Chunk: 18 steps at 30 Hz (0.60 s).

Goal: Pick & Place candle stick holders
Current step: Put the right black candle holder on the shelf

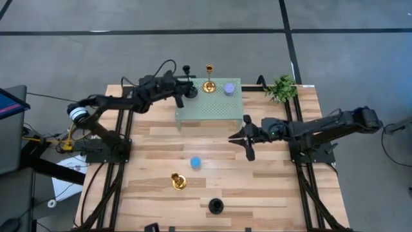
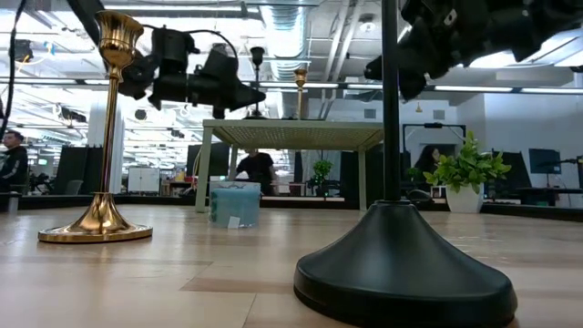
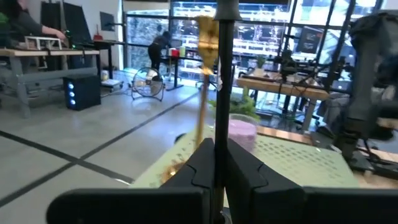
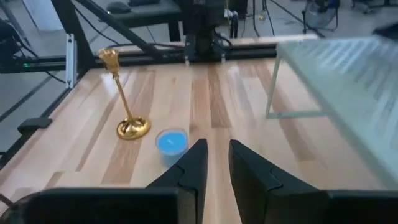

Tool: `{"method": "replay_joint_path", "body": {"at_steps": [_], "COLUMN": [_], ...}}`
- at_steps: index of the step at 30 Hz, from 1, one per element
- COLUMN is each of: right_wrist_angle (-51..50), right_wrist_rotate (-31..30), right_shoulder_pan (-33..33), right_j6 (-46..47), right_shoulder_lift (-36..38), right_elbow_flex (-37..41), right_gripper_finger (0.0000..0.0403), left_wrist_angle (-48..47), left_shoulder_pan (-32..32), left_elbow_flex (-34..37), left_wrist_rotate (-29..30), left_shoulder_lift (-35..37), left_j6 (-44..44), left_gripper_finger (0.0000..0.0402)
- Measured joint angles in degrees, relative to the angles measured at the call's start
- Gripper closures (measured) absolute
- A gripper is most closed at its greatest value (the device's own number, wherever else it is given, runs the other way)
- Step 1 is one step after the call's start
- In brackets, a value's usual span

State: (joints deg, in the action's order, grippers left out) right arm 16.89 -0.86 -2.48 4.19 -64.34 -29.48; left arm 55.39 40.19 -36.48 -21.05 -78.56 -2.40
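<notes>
A black candle stick holder (image 1: 187, 72) stands upright in my left gripper (image 1: 185, 87), which is shut on it at the far left corner of the pale green perforated stand (image 1: 209, 109). A gold holder (image 1: 208, 82) and a purple cylinder (image 1: 229, 88) stand on that stand. On the table lie a blue cylinder (image 1: 196, 162), a second gold holder (image 1: 178, 181) and a second black holder (image 1: 215, 205), each on its base. My right gripper (image 1: 237, 137) hovers open and holds nothing, right of the stand's near edge, pointing toward the blue cylinder (image 4: 171, 142). My left gripper pinches the black holder's slim stem (image 3: 222, 118) between its two fingers (image 3: 245, 168). The fingers come about level from the table's left side and lie across the stem. The holder stays upright. Its base shows beside my gripper, but I cannot tell whether it rests on the stand.
A small green plant (image 1: 281, 87) sits at the table's far right corner. In the low view the near black holder (image 2: 392, 246) and gold holder (image 2: 102, 137) stand close to the front edge. Bare wood lies between the stand and the blue cylinder.
</notes>
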Motion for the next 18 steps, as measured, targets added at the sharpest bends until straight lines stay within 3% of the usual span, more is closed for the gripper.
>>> {"method": "replay_joint_path", "body": {"at_steps": [9, 18], "right_wrist_angle": [2.65, 4.79], "right_wrist_rotate": [-7.90, -8.22], "right_shoulder_pan": [-5.61, -5.79], "right_j6": [-0.28, -1.20], "right_shoulder_lift": [0.00, 0.00], "right_elbow_flex": [1.86, 1.84], "right_gripper_finger": [0.0345, 0.0345], "left_wrist_angle": [0.14, 0.88], "left_shoulder_pan": [0.52, 0.22], "left_elbow_flex": [-0.45, -0.47], "left_wrist_rotate": [1.28, 3.23], "left_shoulder_lift": [-2.76, -4.29], "left_j6": [2.36, 6.33], "left_gripper_finger": [0.0388, 0.0388]}}
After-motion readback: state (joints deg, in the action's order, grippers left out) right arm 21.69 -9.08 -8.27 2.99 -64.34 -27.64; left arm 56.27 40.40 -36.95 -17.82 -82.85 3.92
